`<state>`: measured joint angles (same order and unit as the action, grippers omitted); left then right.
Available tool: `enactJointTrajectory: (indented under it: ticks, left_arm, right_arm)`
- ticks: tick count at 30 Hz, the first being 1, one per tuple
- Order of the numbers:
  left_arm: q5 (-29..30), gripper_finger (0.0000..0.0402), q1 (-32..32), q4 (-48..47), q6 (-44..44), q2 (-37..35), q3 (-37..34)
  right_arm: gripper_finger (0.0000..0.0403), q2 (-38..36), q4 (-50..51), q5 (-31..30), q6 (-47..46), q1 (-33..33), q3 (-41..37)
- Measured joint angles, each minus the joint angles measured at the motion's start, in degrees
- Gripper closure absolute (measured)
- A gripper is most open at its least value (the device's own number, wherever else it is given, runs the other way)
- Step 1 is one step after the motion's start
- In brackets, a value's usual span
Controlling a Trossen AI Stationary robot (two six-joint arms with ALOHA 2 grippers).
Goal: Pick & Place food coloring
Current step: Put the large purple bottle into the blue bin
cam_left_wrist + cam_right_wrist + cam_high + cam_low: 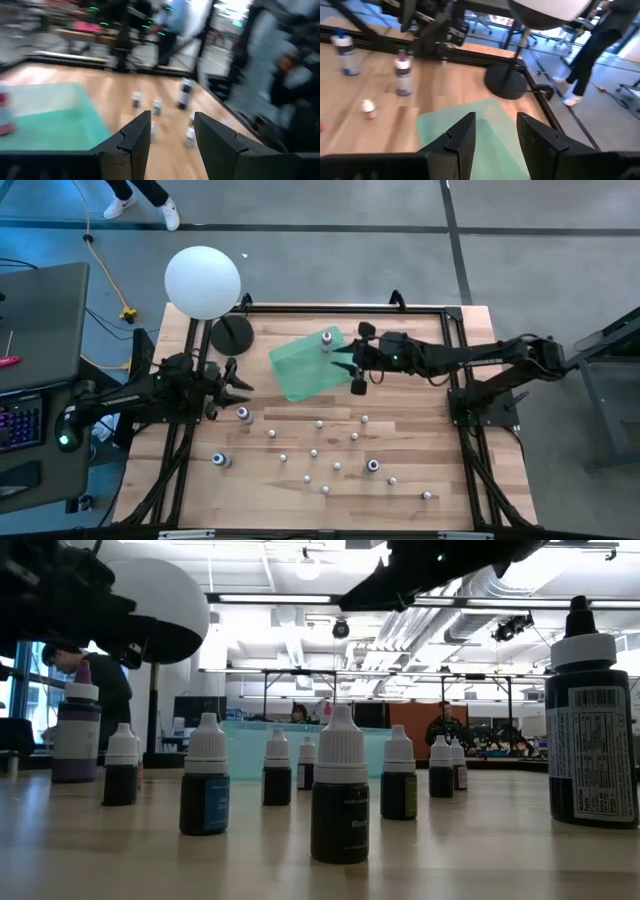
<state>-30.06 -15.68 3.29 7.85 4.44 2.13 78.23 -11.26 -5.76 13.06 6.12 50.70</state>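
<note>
Food coloring bottles (320, 455) mostly stand loose across the near half of my wooden table (400, 490); only one bottle (326, 339) stands in the green tray (300, 370), so I judge the job barely begun, with well over a dozen left. My right gripper (356, 370) hangs over the tray's edge, fingers apart and empty. My left gripper (236, 380) moves beside the tray's other side, fingers apart, empty too, near a purple-bodied bottle (243, 415). Past the tray stands the white sphere lamp (203, 281) on its black base. Beyond lies grey floor, where a person's white shoes (145, 210) show.
</note>
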Motion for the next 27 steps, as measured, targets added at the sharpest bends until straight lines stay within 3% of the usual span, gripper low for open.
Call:
enactJointTrajectory:
  ticks: [6, 11, 14, 19, 27]
  left_arm:
    - [-7.8, 0.0252, 0.0, 1.9, 1.5, 1.1, -0.1]
    - [-7.6, 0.0252, 0.1, -2.3, 7.7, 2.3, 0.2]
    - [-7.7, 0.0252, 1.7, -2.4, 6.3, 4.9, 0.2]
    - [-4.0, 0.0252, 7.7, -2.7, 2.6, 10.0, 0.2]
    - [10.3, 0.0252, 18.4, -2.8, -7.7, 17.0, 0.2]
  right_arm:
    - [0.0267, 0.5, 0.3, -0.1, 0.0, -2.8, 0.0]
    - [0.0267, 1.0, 1.4, -0.1, -0.2, -3.7, 0.0]
    - [0.0267, 1.0, 1.6, -0.1, -1.2, -4.0, 0.0]
    - [0.0267, 1.0, 2.1, 0.2, -1.7, -4.2, 0.0]
    - [0.0267, 1.0, 2.0, 0.3, -2.1, -4.2, 0.0]
